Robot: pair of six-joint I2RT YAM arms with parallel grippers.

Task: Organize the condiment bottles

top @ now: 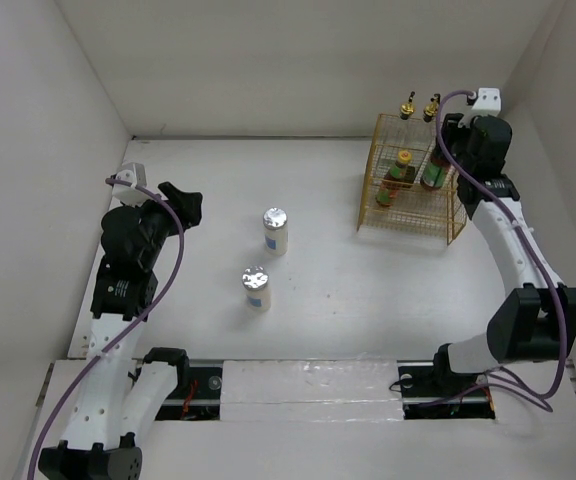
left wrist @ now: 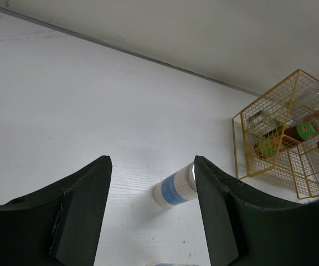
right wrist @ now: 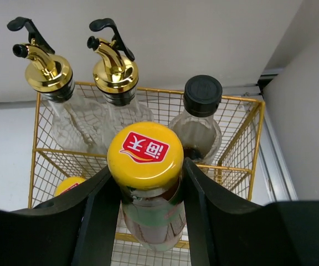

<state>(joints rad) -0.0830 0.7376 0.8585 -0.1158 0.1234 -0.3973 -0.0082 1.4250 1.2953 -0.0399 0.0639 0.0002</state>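
R gripper (right wrist: 148, 174) clamps yellow-capped red bottle (right wrist: 145, 154) by the neck, inside yellow wire basket (right wrist: 242, 101), front of gold-spouted bottles (right wrist: 115, 72). L gripper (left wrist: 151, 166) spread, empty. Two silver-lidded jars (top: 275, 230) wait outside. Placing step, prob.; next: let go, lift straight up.

White table (top: 328, 190) carries two silver-lidded jars (top: 275, 232) and a wire basket (top: 404, 224).
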